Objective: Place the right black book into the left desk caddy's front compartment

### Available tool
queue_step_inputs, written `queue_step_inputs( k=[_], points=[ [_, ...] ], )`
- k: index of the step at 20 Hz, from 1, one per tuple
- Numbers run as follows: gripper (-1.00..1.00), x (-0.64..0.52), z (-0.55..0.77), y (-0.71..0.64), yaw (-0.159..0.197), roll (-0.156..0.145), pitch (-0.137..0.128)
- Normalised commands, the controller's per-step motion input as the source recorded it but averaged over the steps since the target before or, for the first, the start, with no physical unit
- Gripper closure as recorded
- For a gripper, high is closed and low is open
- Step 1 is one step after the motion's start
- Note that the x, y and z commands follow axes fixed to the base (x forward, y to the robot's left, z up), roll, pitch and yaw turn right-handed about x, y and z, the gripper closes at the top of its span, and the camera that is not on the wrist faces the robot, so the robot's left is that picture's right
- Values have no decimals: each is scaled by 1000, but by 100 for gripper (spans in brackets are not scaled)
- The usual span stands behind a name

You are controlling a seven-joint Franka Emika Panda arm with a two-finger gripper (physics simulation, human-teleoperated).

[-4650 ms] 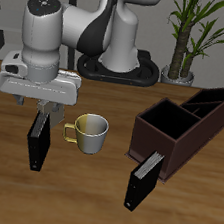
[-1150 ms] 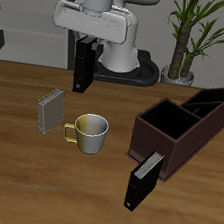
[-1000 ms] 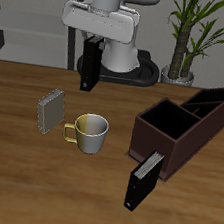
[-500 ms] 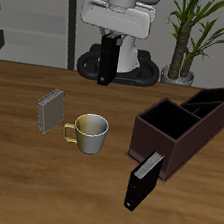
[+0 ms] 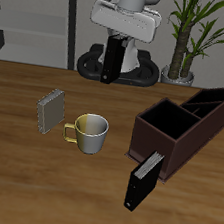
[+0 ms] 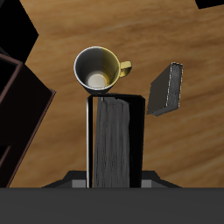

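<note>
The right black book point(image 5: 112, 60) is held upright in the gripper point(image 5: 118, 36), which is pinched on the book's upper end and is raised high above the surface point(image 5: 16, 161), so that the book hangs well clear of it. In the wrist view the book's page edge point(image 6: 112, 140) is seen running straight away from the gripper. Below the gripper and slightly toward the surface's front edge, a metal mug point(image 5: 90, 131) with a yellow handle is seen standing upright, and a small grey book point(image 5: 50, 111) is propped just beside it, apart from it. The left desk caddy point(image 5: 189, 120) is set well apart from the gripper, lower and off to one side, its front compartment point(image 5: 169, 119) lying open and dark inside. A second black book point(image 5: 142, 181) is standing upright just in front of the caddy. Nothing is seen between the held book and the caddy's opening.
</note>
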Motion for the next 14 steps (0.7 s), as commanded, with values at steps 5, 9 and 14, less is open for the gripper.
queue_step_inputs(
  k=[5,9,14],
  points=[
    [100,-403,-75,315,-31,-51,-68],
    [100,-275,-54,228,-57,-41,-7],
    [100,-199,24,258,-31,-25,-37]
  ],
)
